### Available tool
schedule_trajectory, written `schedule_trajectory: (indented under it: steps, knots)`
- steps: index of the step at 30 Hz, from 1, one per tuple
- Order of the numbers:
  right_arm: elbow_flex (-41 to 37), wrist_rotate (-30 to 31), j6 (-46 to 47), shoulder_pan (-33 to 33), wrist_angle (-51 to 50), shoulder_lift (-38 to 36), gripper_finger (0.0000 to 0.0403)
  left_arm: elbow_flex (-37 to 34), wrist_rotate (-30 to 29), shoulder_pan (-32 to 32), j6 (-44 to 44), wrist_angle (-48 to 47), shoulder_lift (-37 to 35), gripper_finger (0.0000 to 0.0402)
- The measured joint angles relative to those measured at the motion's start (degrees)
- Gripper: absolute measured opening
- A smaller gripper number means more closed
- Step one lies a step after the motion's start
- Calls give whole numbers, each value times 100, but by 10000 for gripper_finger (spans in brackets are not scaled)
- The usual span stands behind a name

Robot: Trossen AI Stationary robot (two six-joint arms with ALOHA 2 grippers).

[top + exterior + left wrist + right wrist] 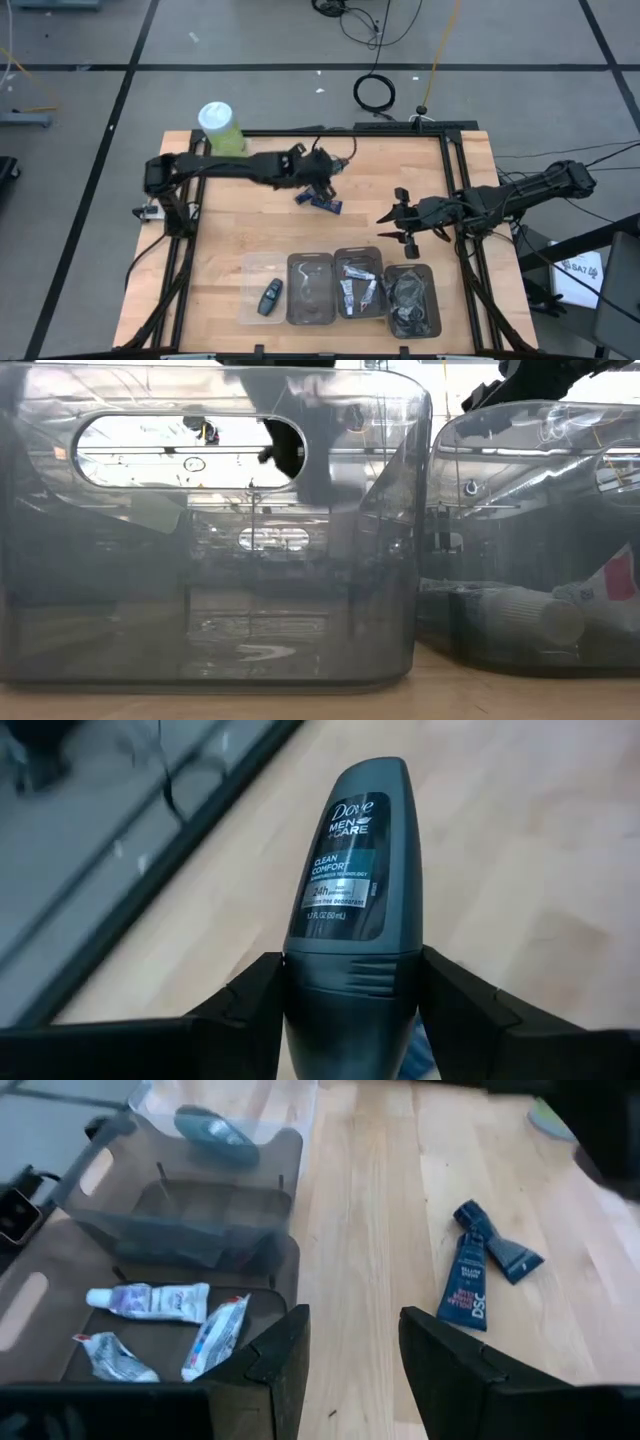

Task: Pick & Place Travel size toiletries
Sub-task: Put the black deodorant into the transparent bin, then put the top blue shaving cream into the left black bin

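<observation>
Left gripper (350, 1005) pinches a deodorant roll-on (352, 870) near the table's far edge, presumably bin-bound. Right gripper (353, 1345) waits open, mid-table.

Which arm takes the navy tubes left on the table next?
Right. The left hand is shut on a Dove deodorant. The right hand is open and empty, with the two navy tubes lying just ahead of it.

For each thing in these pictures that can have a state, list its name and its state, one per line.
Left gripper: shut on the deodorant.
Right gripper: open, empty.
Navy tubes: lying on the table.
White tubes: lying in a bin.
Other deodorant: lying in a clear bin.
</observation>
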Motion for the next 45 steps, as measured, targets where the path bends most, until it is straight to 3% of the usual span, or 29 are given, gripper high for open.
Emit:
schedule_trajectory:
  steps: [6,10,19,29,37,45]
  knots:
    - [-299,2,-3,54,175,-525,144,-370,-616,-936,164,219,-804,176]
    - [-436,100,46,50,181,-851,144,-882,-959,-1626,-352,208,-1336,176]
    - [-599,176,13,52,169,-1286,144,-1943,-1584,-3426,-2601,135,-2308,175]
    - [-599,168,-1,52,162,-1290,144,-2248,-1094,-5203,-5706,-388,-2320,166]
    - [-599,154,-1,52,162,-1290,144,-2257,-995,-6033,-7944,-1123,-2326,107]
    - [-599,155,-14,52,164,-1290,144,-2257,-1425,-6085,-7923,-1513,-2324,38]
